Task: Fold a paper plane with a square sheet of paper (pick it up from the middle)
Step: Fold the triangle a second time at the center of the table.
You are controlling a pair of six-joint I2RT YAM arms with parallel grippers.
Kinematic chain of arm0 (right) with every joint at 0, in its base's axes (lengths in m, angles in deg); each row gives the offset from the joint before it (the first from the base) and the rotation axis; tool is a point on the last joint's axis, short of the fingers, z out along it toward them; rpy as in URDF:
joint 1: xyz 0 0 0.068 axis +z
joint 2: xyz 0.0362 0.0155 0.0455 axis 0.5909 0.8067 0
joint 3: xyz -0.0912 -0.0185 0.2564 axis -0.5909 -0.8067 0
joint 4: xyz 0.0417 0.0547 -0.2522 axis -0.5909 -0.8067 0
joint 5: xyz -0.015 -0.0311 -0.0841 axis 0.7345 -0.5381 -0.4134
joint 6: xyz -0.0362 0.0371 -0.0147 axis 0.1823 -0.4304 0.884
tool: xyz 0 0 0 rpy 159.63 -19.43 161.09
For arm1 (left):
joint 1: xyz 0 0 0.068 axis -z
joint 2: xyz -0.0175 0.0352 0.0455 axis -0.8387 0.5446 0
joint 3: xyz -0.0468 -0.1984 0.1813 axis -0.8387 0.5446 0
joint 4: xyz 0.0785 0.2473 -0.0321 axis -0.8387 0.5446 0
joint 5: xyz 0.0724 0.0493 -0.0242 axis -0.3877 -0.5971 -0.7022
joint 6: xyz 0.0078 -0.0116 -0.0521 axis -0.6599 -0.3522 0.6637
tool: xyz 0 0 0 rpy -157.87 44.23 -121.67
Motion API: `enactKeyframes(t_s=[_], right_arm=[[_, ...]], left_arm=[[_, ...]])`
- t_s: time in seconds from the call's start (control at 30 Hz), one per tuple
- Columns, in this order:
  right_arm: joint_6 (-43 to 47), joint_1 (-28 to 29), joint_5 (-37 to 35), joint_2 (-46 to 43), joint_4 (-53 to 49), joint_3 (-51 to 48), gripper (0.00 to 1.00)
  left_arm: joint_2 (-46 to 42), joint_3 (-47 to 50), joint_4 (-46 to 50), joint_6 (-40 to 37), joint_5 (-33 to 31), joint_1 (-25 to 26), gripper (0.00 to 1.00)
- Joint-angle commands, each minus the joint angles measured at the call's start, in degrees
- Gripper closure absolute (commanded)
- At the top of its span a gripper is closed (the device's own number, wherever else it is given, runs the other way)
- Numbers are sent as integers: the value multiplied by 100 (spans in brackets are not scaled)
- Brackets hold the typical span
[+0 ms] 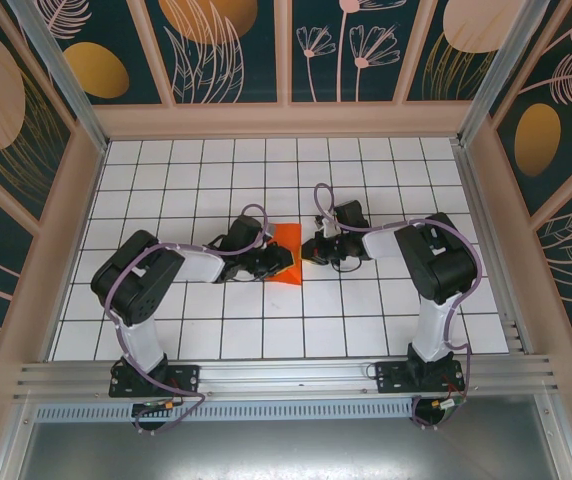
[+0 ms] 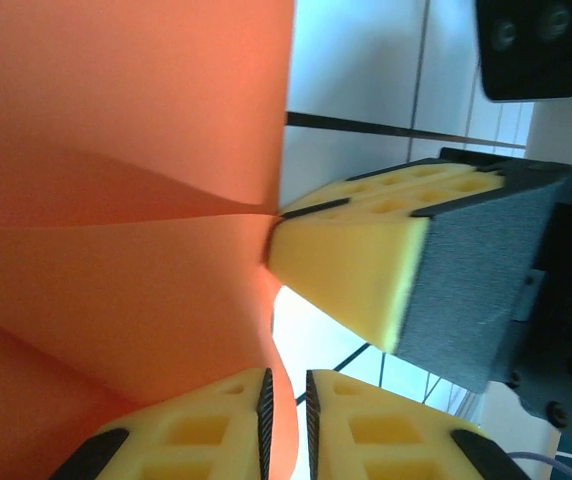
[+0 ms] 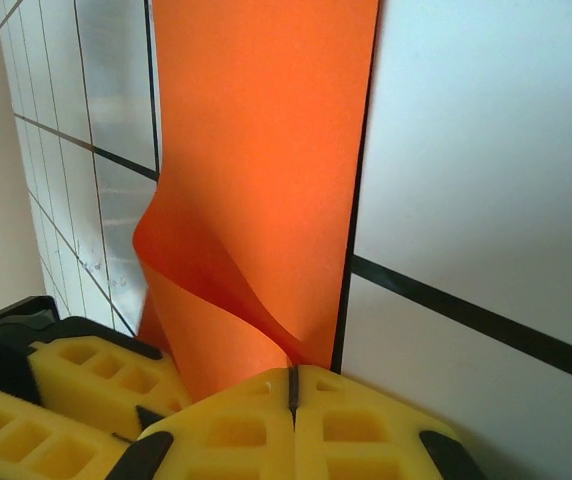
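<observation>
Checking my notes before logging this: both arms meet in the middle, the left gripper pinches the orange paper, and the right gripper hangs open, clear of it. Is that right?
Not quite. The right gripper is not open: its jaws are shut on the orange paper, as the right wrist view shows. The left gripper does not pinch it, but both arms meet in the middle.

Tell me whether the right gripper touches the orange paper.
Touching: the right wrist view shows the right gripper shut on the edge of the orange paper.
</observation>
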Motion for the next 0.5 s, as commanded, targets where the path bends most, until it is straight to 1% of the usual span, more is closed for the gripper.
enactKeyframes(t_s=[0.0,0.1,0.47], right_arm=[[165,-46,32,85,-74,114,100],[173,-47,30,88,-78,128,100],[174,-47,56,102,-120,136,100]], left_arm=[[-273,-143,-174,18,-108,17,81],[-161,-212,24,11,-304,17,84],[147,-220,229,10,-302,16,86]])
